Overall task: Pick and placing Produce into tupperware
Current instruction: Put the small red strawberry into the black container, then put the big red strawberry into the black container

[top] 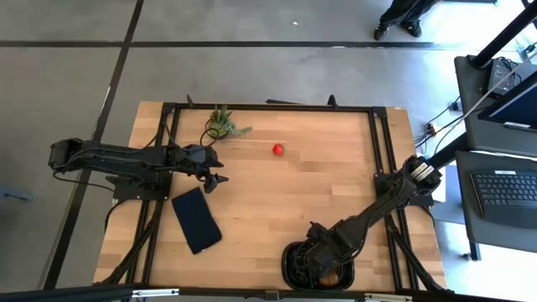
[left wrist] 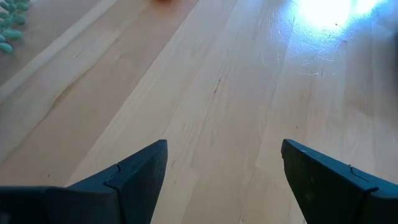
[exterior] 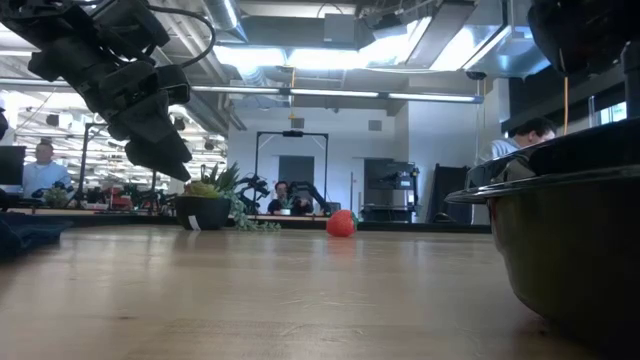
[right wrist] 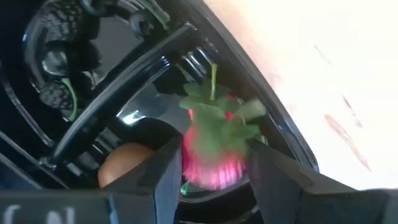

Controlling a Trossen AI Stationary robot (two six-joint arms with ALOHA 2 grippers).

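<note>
Right claw [right wrist: 214,168] is hanging over the black tupperware [top: 294,267] at the desk's [top: 319,193] six o'clock edge, its fingers pinching a red strawberry [right wrist: 214,158] with green leaves over a compartment; a brown kiwi [right wrist: 124,163] and dark berries [right wrist: 59,96] are lying inside. Left claw [left wrist: 224,180] is waiting wide open and empty toward nine o'clock, while another strawberry [top: 278,149] is sitting near twelve o'clock. It is probably light, soft and bruisable, best pinched gently across the widest part, below the leaves.
</note>
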